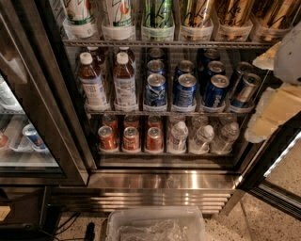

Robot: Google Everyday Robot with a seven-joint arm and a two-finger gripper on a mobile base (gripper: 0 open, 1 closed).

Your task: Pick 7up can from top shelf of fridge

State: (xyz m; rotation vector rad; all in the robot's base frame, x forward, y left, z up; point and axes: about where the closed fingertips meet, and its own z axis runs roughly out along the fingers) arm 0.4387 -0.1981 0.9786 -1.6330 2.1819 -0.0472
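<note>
Camera view: looking into fridge (160,181), seeing 7up can (118,14) upper left on top shelf (164,43), gripper (277,94) hanging at right edge, grasp impossible to tell.

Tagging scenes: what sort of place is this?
Probably a break room or shop drinks corner: glass-door fridge with racks of blue cans and brown bottles, tall cans on the top shelf, a neighbouring cooler at left. The gripper is at the right edge, level with the blue cans.

We count six tall cans on the top shelf (164,43): two 7up cans (118,14), one green can (158,14), three gold cans (195,14). In the front rows below: two brown bottles (92,84), four blue cans (155,90), three orange cans (130,139), three clear bottles (178,136). One gripper (277,101) is at the right edge.
</note>
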